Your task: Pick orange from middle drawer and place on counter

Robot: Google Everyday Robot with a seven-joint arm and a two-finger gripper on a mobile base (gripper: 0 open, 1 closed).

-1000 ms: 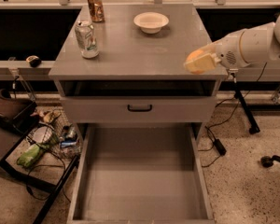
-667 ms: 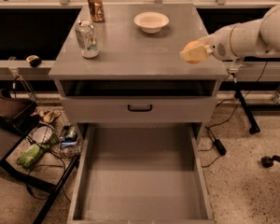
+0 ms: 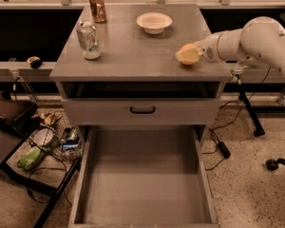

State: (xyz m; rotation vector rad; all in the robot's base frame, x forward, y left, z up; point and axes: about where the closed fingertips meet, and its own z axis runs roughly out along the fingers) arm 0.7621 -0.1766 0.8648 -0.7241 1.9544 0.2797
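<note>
The white, smooth-shelled end effector point(image 3: 192, 54) is clamped around the small round orange fruit point(image 3: 184, 56) at the 3 o'clock edge of the matte grey flat counter point(image 3: 133, 56). Whether the fruit touches that surface cannot be told. At 6 o'clock the deep grey middle drawer point(image 3: 142, 184) stands pulled out, showing its plain floor and low walls.

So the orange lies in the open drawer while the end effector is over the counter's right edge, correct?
No. The camera view shows the drawer empty; the orange is held at the end effector, over the counter's right edge.
</note>
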